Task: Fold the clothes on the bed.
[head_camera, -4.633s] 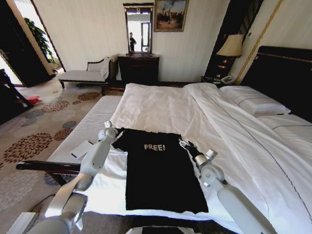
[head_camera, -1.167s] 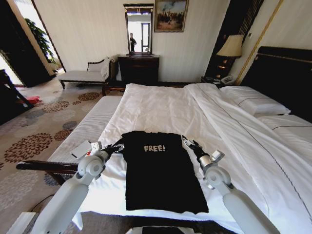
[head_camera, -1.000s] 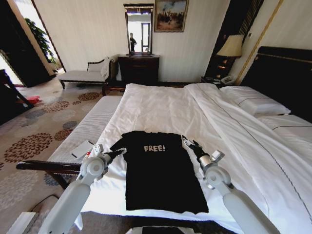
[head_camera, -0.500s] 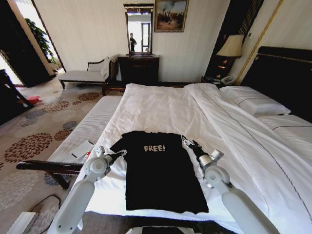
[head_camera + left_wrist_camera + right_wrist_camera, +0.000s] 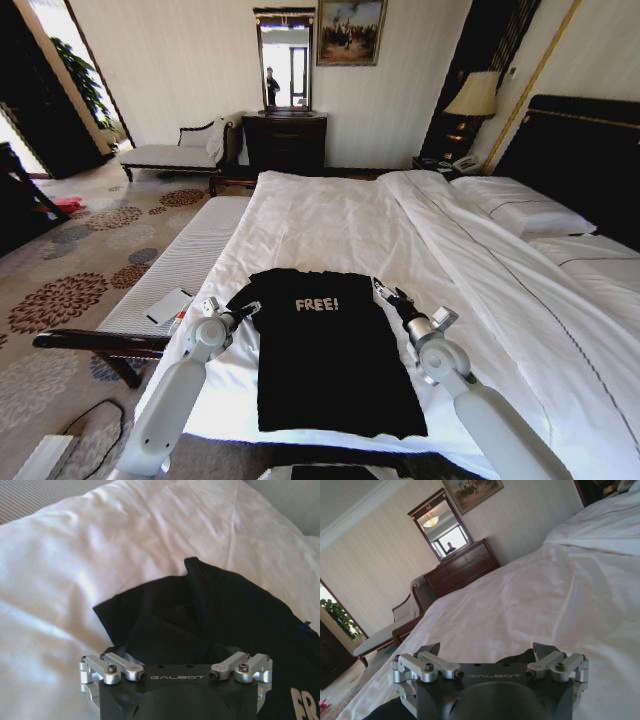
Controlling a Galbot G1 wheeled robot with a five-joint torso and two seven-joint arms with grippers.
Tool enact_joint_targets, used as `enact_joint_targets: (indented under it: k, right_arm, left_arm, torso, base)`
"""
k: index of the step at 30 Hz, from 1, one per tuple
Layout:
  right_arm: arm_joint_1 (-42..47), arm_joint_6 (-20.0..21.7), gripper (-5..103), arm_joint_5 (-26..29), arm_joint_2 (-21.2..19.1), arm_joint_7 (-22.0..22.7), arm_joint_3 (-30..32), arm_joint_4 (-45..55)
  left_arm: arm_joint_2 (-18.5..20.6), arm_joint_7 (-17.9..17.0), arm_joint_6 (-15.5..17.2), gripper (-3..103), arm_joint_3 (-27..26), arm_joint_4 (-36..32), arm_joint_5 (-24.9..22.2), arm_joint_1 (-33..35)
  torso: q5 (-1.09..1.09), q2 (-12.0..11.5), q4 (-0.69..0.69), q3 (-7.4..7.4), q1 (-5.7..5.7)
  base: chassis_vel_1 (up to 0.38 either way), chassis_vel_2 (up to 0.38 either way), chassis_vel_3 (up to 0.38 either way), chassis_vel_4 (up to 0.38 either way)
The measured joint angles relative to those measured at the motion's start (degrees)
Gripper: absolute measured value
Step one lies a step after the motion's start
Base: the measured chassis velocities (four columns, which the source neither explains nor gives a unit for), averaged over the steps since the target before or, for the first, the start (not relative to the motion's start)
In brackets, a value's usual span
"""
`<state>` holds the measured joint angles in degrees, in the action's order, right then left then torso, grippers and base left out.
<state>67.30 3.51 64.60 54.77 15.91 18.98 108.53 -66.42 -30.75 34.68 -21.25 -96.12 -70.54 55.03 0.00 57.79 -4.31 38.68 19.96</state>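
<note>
On the bed [image 5: 330,215]: one T-shirt [image 5: 330,355].

Both arms reach forward over the near edge of the bed [image 5: 330,220]. The left gripper [image 5: 243,311] sits at the T-shirt's [image 5: 325,355] left sleeve, fingers open at the black cloth. The right gripper [image 5: 385,295] hovers at the shirt's right shoulder, its jaws spread apart and holding nothing.

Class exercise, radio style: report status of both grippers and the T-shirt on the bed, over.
Left gripper at sleeve. Right gripper open at opposite shoulder. T-shirt flat on bed, left sleeve sticking out. Nothing in the way.
</note>
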Motion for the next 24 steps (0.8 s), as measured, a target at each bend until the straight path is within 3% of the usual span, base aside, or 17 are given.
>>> enact_joint_targets:
  k: [13, 20, 22, 24]
  right_arm:
    - [0.06, 0.04, 100, -0.37, 0.06, 0.50, -0.34, 0.12]
    - [0.66, 0.06, 100, -0.39, -0.15, 0.56, 0.37, 0.23]
    - [0.67, 0.06, 100, -0.39, -0.17, 0.57, 0.41, 0.27]
    - [0.65, 0.06, 100, -0.39, -0.17, 0.59, 0.40, 0.37]
  left_arm:
    - [-0.11, 3.22, -2.98, 100, -1.26, 2.90, 0.48, -2.60]
    - [0.00, 4.90, -4.04, 103, -1.45, 3.08, 3.21, -2.52]
    - [0.12, 5.14, -4.13, 100, -1.52, 3.08, 3.73, -2.29]
    - [0.35, 5.51, -4.28, 90, -1.79, 2.95, 4.39, -1.74]
  torso:
    - [0.00, 0.00, -0.01, 0.00, 0.00]
    - [0.00, 0.00, -0.01, 0.00, 0.00]
    - [0.00, 0.00, 0.00, 0.00, 0.00]
    - [0.00, 0.00, 0.00, 0.00, 0.00]
  base:
    - [0.000, 0.000, 0.000, 0.000]
    - [0.000, 0.000, 0.000, 0.000]
    - [0.000, 0.000, 0.000, 0.000]
    - [0.000, 0.000, 0.000, 0.000]
